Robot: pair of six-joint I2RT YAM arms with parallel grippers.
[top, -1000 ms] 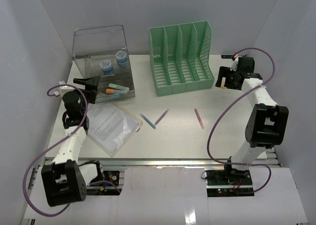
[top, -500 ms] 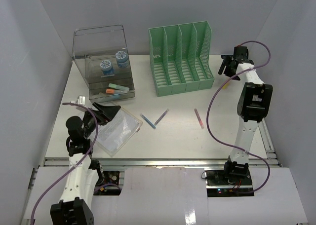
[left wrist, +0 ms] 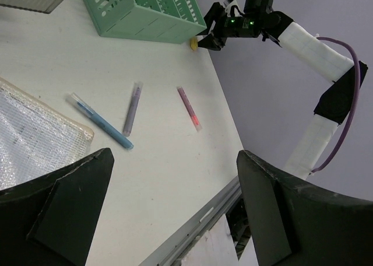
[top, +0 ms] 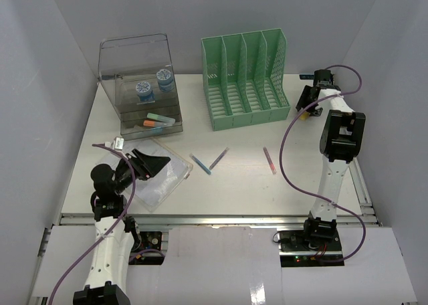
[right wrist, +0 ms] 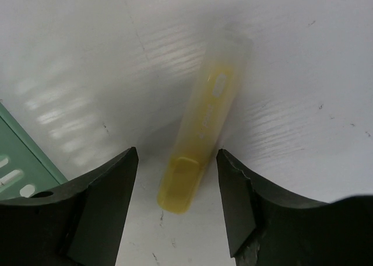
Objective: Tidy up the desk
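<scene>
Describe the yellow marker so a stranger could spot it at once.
Start at the green file rack on the desk. Just off its right end lies the yellow marker, between the right arm's fingers. Nothing else here is yellow.

Pens [top: 200, 164] on desk [top: 307, 168] before rack [top: 246, 84]

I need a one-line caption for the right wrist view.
Right gripper, jaws open, straddles a yellow marker lying on the white desk.

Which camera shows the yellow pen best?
Right wrist view: the yellow pen lies close up within the open right gripper. Left wrist view shows only a yellow speck by the green rack; the top view barely shows it.
</scene>
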